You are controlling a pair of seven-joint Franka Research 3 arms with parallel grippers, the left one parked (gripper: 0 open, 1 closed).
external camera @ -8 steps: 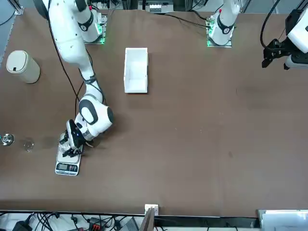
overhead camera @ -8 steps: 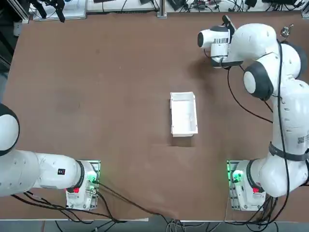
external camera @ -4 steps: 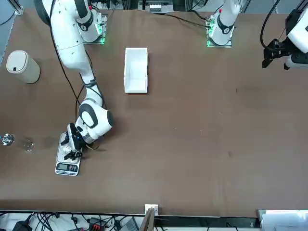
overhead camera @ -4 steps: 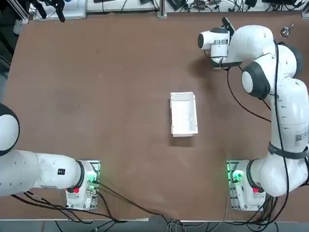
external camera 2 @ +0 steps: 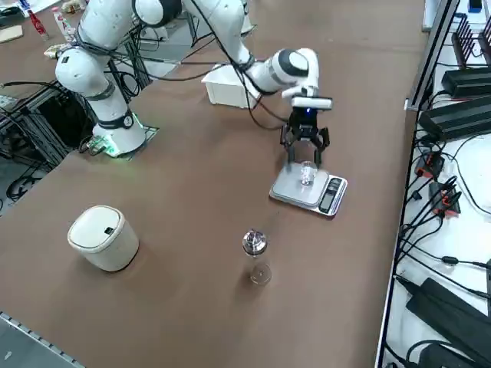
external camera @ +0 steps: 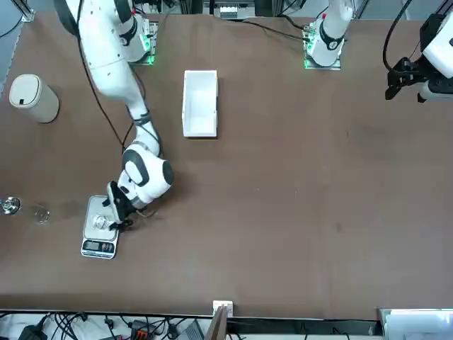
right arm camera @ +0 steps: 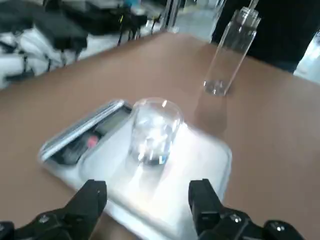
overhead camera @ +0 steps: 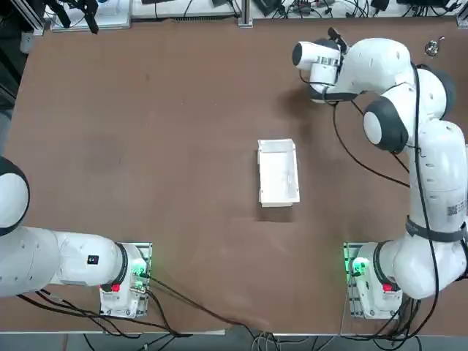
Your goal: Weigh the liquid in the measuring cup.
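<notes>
Table [external camera 2: 192, 192], then scale [external camera 2: 311, 190] at centre-right of the side view, carrying the measuring cup [external camera 2: 308, 175] upright. Right tool [external camera 2: 305, 146] hovers open just behind; a careless retreat could clip and spill it.

Measuring cup on the scale, lower left of the front view.

The tiny transparent measuring cup [external camera: 101, 224] stands on the flat silver scale [external camera: 90, 234]; the right gripper [external camera: 113, 210] is just beside it; the white rectangular tray [external camera: 200, 103] lies upper centre-left, well apart.
</notes>
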